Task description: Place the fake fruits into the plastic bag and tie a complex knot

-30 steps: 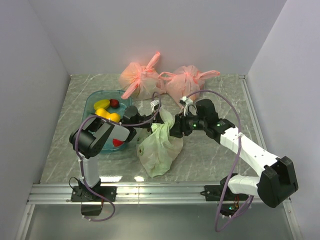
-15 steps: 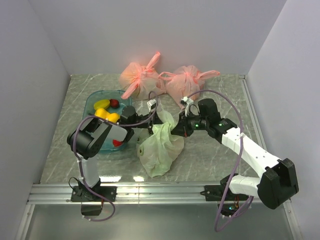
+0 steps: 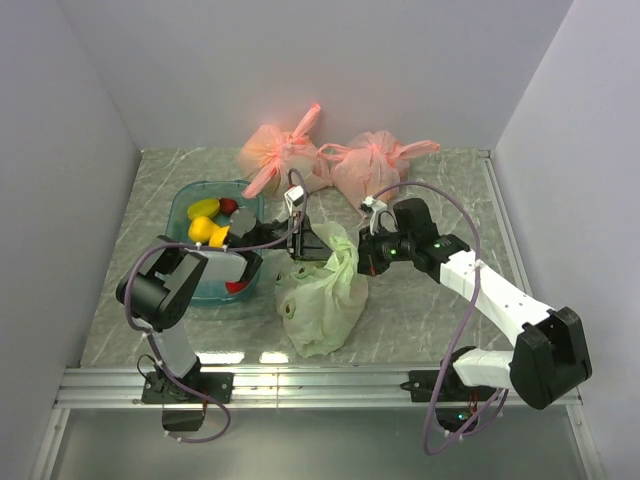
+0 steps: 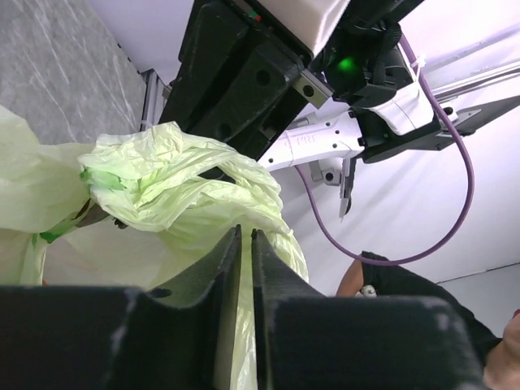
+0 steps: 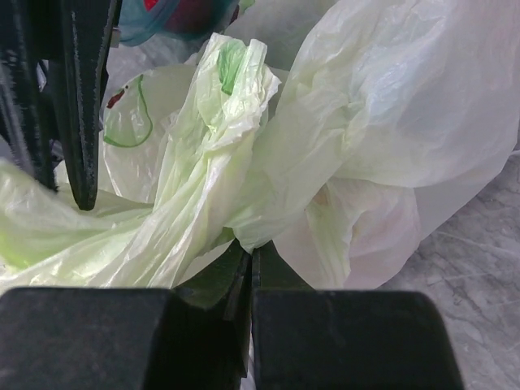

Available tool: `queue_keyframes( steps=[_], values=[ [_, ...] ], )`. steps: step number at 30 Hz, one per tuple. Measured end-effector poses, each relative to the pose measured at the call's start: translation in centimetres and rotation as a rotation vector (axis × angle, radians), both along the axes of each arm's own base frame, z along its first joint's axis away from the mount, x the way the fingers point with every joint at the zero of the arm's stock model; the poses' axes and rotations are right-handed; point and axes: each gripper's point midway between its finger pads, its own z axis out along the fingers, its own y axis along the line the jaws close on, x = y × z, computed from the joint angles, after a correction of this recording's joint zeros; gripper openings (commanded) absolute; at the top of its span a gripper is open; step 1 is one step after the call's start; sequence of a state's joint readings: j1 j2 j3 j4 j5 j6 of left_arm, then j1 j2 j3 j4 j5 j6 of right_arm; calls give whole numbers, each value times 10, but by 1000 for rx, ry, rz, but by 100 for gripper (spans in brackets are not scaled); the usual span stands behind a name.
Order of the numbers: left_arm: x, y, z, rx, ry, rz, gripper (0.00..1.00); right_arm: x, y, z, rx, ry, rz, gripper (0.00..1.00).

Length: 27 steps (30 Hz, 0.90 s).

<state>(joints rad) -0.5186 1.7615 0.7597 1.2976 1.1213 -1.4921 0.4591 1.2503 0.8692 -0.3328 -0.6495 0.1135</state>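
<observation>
Item 1. Teal tray (image 3: 180,205), left side of the table (image 3: 430,320). In it we count 3 yellow and 2 red fruits (image 3: 205,228). The left arm passes over its near corner.

Item 2. Left pink bag (image 3: 278,155), tied, at the back wall.

Item 3. Left gripper (image 3: 305,240), at the far left of the green bag's neck. In its wrist view the fingers (image 4: 276,276) stand almost together with a thin slit between. We cannot tell whether any film is pinched there.

Item 4. Plastic bag (image 3: 320,295), pale green, lying on the table between the 2 arms. Its long axis runs near to far, leaning slightly right. The rounded bottom faces the arm bases and the gathered neck points toward the back wall. The handles (image 4: 154,171) are bunched and twisted at the neck.

Item 5. Right gripper (image 3: 362,258), at the right of the neck, clenched on a fold of the plastic bag. The film draws to a point at its fingertips.

Item 6. Right pink bag (image 3: 368,168), tied, touching its partner.
</observation>
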Motion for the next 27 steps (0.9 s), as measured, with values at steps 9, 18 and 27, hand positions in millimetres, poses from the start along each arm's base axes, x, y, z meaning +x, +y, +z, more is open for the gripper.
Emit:
queue_keyframes(
  steps=[9,18,27],
  values=[
    [16,20,11,-10,-157,73,41,-1,-11,3,-11,-17,1,20],
    [64,56,95,207,-841,292,66,29,6,49,73,-127,66,31],
    [93,140,41,484,-729,348,99,53,37,88,153,-213,198,38]
  ],
)
